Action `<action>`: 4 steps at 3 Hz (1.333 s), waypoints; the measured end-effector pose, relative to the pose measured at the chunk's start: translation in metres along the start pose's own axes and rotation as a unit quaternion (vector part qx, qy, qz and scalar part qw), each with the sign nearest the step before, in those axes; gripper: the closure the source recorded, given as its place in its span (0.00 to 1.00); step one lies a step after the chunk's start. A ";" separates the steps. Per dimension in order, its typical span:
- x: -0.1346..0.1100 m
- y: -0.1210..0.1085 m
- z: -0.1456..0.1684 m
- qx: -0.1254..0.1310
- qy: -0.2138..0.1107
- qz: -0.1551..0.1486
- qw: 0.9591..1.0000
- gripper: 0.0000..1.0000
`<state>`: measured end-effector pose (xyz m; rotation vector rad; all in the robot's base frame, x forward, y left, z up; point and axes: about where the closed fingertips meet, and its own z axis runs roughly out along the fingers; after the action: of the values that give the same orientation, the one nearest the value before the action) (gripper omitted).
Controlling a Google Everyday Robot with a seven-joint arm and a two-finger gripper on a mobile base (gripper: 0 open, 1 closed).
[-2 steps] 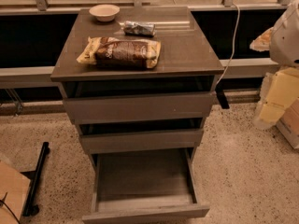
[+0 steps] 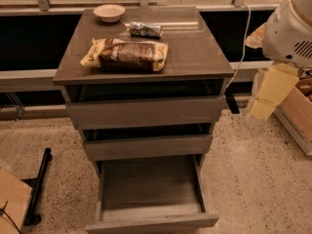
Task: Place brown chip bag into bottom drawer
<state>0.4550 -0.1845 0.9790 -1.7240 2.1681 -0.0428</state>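
Crinkly dark-brown chip bag flat on grey cabinet top: probably light, squishy, slippery, crushes easy. I'd pinch pale end seam. Pale yellowish gripper way off right, wide open.

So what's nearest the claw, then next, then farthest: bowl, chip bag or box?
The claw hangs right of the cabinet.
1. box, floor, far right.
2. chip bag, cabinet top, left.
3. bowl, top's back left.
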 end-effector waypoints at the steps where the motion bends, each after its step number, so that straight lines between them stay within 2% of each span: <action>1: 0.000 0.000 0.000 0.000 0.000 0.000 1.000 0.00; 2: -0.011 -0.006 0.014 0.002 -0.033 0.025 0.999 0.00; 3: -0.060 -0.032 0.053 -0.001 -0.112 0.061 0.992 0.00; 4: -0.102 -0.063 0.081 0.000 -0.172 0.086 0.981 0.00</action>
<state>0.5572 -0.0873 0.9463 -1.4135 2.0443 0.2790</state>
